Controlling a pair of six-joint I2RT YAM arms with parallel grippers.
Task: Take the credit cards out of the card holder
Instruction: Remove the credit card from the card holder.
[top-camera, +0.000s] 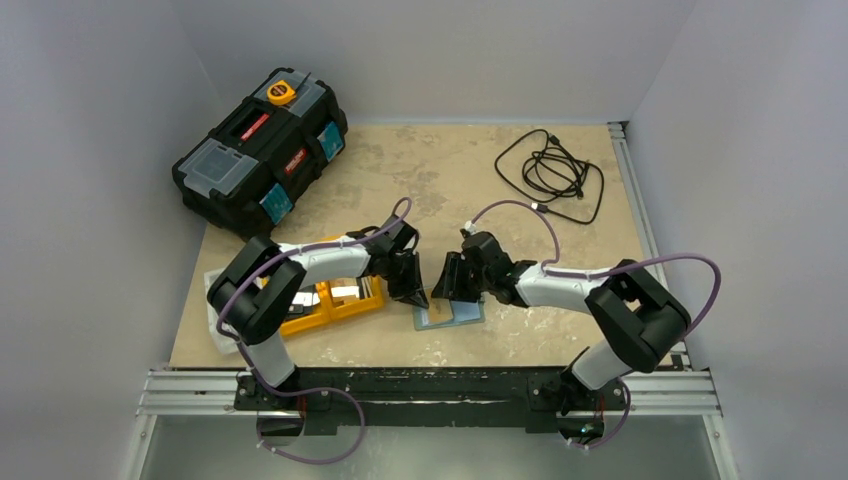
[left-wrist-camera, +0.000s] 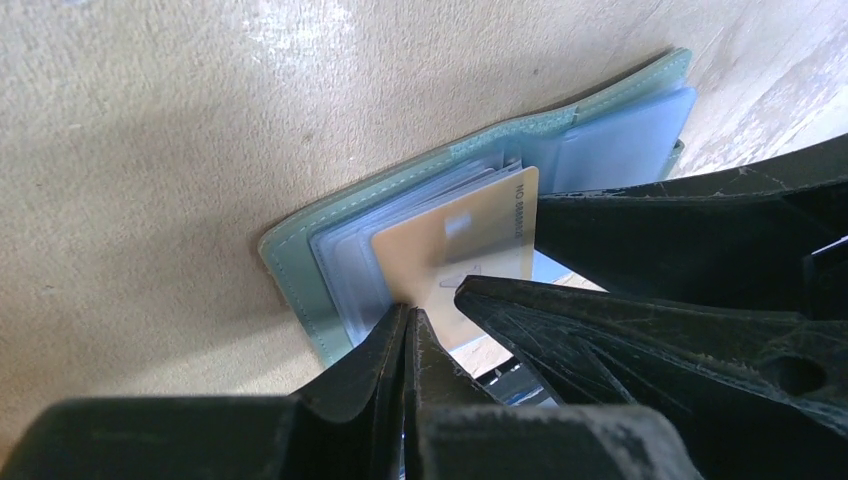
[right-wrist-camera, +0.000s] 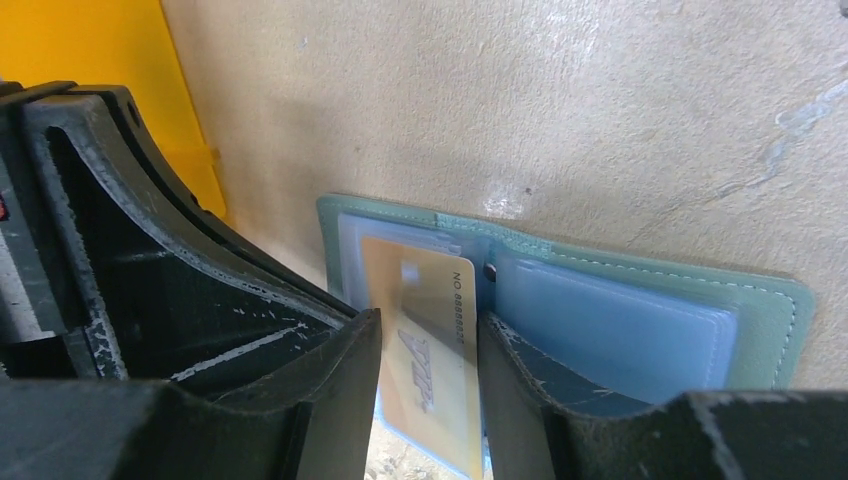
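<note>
The left gripper (left-wrist-camera: 405, 318) is clenched on a corner of the gold credit card (left-wrist-camera: 460, 240), which sticks partly out of the open card holder (left-wrist-camera: 300, 250) lying flat on the table (top-camera: 450, 170), while the right gripper (right-wrist-camera: 425, 345) straddles that card with parted fingers, grip unclear.

Glossy plastic card (left-wrist-camera: 455, 250), matt stitched leathery card holder (left-wrist-camera: 303, 290), rough tabletop (left-wrist-camera: 150, 150)

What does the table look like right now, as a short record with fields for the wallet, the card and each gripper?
wallet: open flat on the table, pale blue sleeves up
card: gold, partly out of its sleeve
left gripper: shut on the card's edge
right gripper: open, fingers either side of the card
tray: orange, left of the wallet
</note>
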